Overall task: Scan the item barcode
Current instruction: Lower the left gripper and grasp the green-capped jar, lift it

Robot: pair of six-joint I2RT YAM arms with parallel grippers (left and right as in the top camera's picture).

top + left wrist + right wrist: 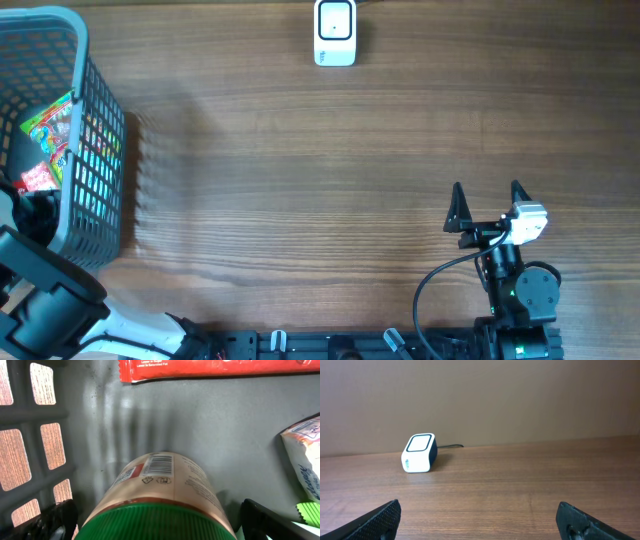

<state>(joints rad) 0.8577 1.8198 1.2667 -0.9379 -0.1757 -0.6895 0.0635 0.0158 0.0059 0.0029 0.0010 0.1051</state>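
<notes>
Standing upright on the floor of the grey basket, a jar with a green lid is seen through the left wrist camera. Its label is turned sideways, and a barcode is shown on it. The left gripper is lowered inside the basket. Its jaws are spread wide to either side of the lid, and nothing is grasped. A strip of basket floor is seen between the right-hand finger and the lid. A red packet is laid against the basket floor beyond the jar. A white packet is placed beside the jar, apart from it. Outside the basket, well to its right, a white scanner is set at the far edge of the wooden table. The right gripper is held farther from the basket, over bare wood, with its jaws released and empty.
</notes>
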